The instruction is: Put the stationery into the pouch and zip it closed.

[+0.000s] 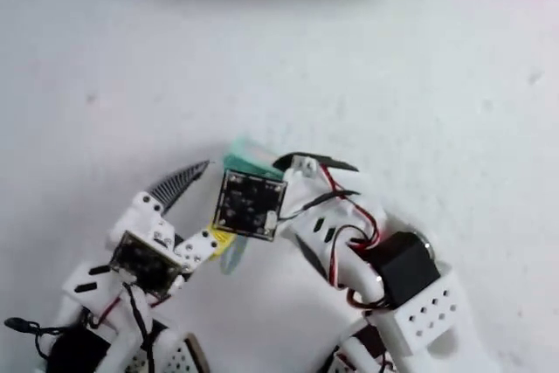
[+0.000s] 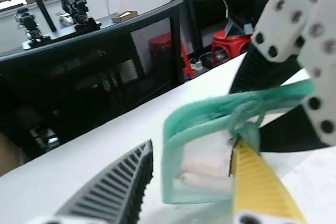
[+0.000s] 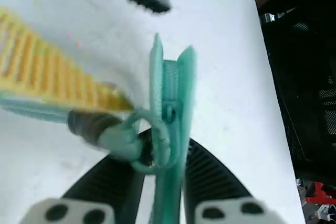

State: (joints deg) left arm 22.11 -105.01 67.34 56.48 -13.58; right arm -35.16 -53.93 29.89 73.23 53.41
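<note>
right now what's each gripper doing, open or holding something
Left gripper: open, with the pouch between its fingers.
Right gripper: shut on the pouch's edge.

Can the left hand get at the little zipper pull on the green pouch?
Probably yes. The left hand is open at the pouch, its yellow finger right beside the zipper pull, with nothing between them. The right hand grips the pouch close by.

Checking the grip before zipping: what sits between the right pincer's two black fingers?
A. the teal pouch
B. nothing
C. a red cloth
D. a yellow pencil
A: in the right wrist view the teal pouch stands edge-on inside the right pincer, flanked closely on both sides.
</note>
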